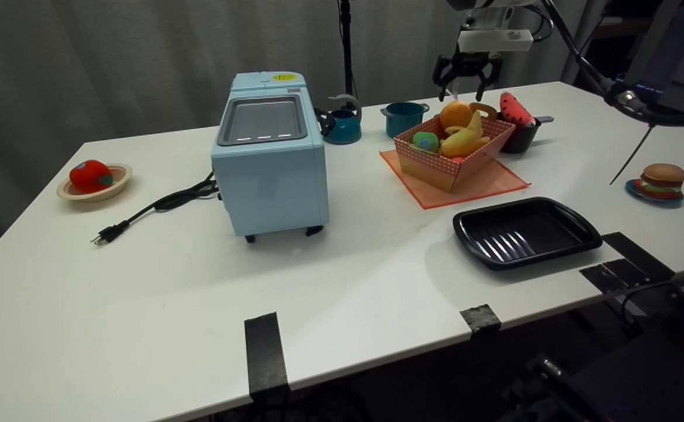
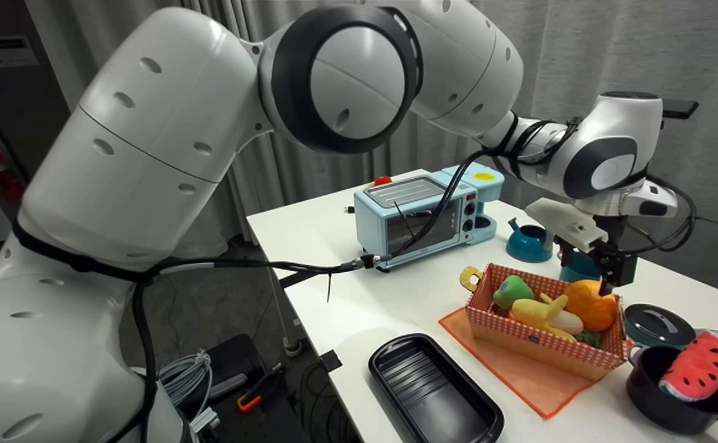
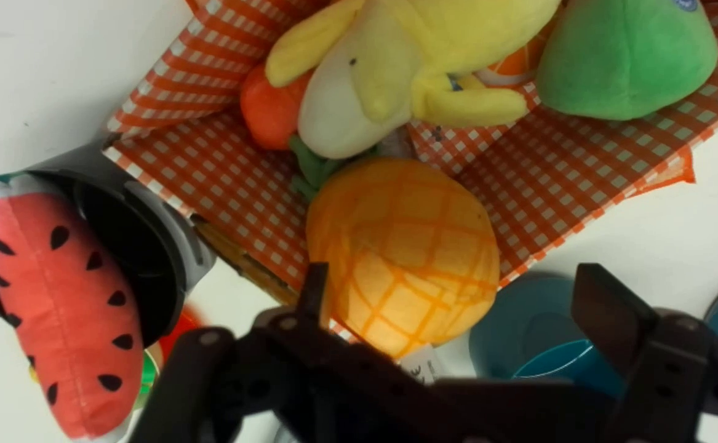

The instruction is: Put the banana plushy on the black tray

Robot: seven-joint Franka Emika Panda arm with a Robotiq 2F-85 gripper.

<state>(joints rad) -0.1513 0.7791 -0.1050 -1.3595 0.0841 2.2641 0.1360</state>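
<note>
The pale-yellow banana plushy (image 1: 466, 139) lies in the red-checked basket (image 1: 426, 169) among other plush fruit; it also shows in an exterior view (image 2: 540, 314) and at the top of the wrist view (image 3: 420, 49). The black tray (image 1: 544, 225) lies bare near the table's front edge, also in an exterior view (image 2: 435, 394), and is out of the wrist view. My gripper (image 1: 462, 97) is open and empty above the basket's back end. In the wrist view the gripper's fingers (image 3: 451, 277) stand apart over the orange gridded plush (image 3: 405, 246), away from the banana.
The basket stands on an orange cloth (image 1: 482, 184). A green plush (image 3: 626, 61) shares the basket. A dark pot with a watermelon plush (image 3: 63, 307) stands beside it. Teal pots (image 1: 404, 119), a blue toaster oven (image 1: 277, 187) and a toy burger (image 1: 662, 181) are on the table.
</note>
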